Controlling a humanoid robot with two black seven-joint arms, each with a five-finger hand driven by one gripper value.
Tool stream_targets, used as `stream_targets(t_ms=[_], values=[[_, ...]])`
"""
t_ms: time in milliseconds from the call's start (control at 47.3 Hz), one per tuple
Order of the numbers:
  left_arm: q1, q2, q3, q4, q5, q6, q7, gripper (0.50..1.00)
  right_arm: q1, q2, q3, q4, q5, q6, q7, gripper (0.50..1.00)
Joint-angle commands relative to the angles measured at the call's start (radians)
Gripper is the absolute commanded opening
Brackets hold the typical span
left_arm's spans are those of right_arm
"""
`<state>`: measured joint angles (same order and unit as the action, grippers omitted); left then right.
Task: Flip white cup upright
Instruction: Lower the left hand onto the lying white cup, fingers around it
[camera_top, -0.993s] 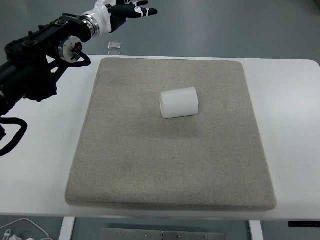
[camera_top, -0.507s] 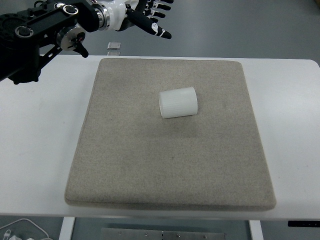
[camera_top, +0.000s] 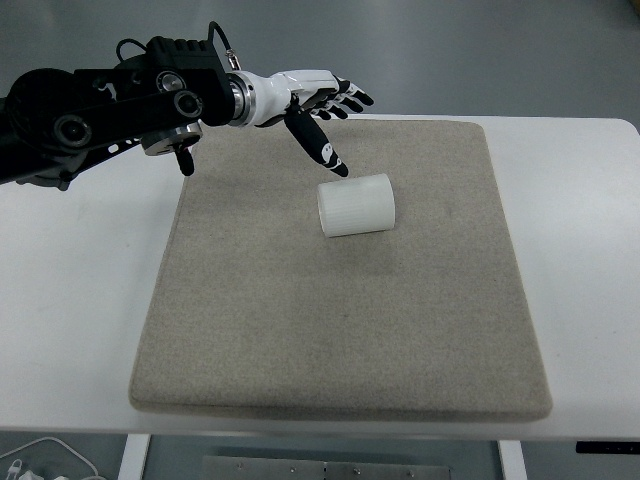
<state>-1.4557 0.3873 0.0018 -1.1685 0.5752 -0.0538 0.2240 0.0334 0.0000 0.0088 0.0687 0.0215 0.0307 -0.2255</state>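
- White cup (camera_top: 356, 205) lay on its side mid-mat (camera_top: 300, 340), just right of and below the left hand (camera_top: 312, 100).
- Hand was spread, empty, thumb angled down toward the cup, not touching it.

Left robot hand (camera_top: 318, 104) reaches in from the left — fingers spread, thumb angled down, holding nothing.

The ribbed, matt white plastic cup (camera_top: 356, 205) lies on a rough beige felt-like square mat (camera_top: 340, 340), over a smooth white table (camera_top: 70, 300).
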Motion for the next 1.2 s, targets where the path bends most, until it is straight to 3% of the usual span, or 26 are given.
stream_targets(t_ms=[0, 528, 803, 1184], values=[[-0.005, -0.024, 0.018, -0.013, 0.037, 0.003, 0.02, 0.992, 0.0, 0.0, 0.0, 0.0, 0.0, 0.0, 0.0, 0.928], [-0.078, -0.231, 0.162, 0.076, 0.043, 0.065, 0.144, 0.984, 0.0, 0.0, -0.001, 0.0, 0.0, 0.0, 0.0, 0.93], [-0.078, -0.294, 0.184, 0.158, 0.041, 0.077, 0.181, 0.981, 0.0, 0.0, 0.0, -0.001, 0.0, 0.0, 0.0, 0.928], [-0.064, -0.321, 0.185, 0.19, 0.035, 0.077, 0.193, 0.984, 0.0, 0.0, 0.0, -0.001, 0.0, 0.0, 0.0, 0.93]])
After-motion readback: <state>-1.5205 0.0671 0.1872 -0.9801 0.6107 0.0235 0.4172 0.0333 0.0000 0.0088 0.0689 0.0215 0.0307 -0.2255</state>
